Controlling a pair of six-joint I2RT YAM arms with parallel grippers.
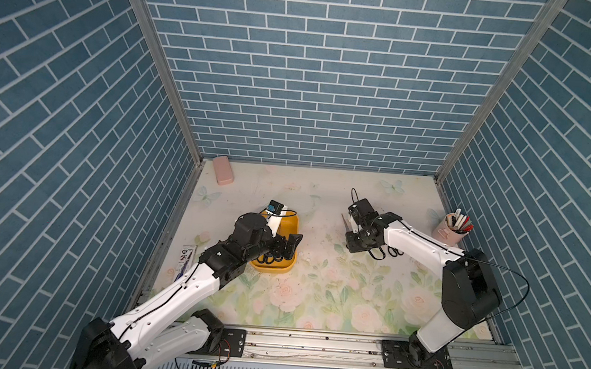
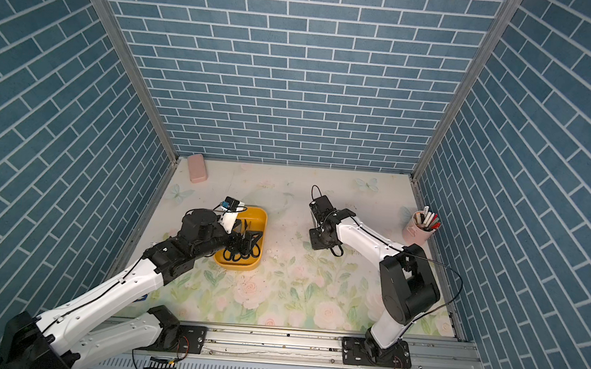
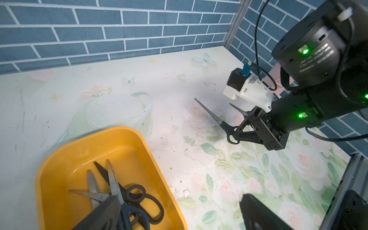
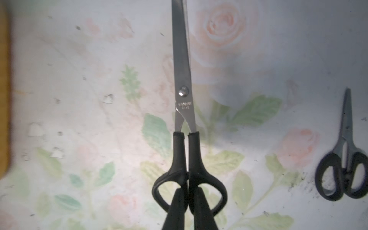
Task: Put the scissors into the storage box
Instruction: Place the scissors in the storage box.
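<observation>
Fig., L to R. Pink case (image 1: 223,170) is sitting at the far-L corner of the desk (image 1: 314,288). L tool (image 3: 179,197) is hanging w/ jaws spread wide, gripping nothing, over the storage box (image 3: 123,145); several scissors (image 3: 137,197) are lying crossed inside it. R tool (image 4: 188,189) is pinching one long pair (image 4: 182,79) where its handle loops meet, blades closed, well apart from the box. A small pair (image 4: 346,143) is lying on the desk near it. Pen cup (image 1: 451,230) is standing far R.
</observation>
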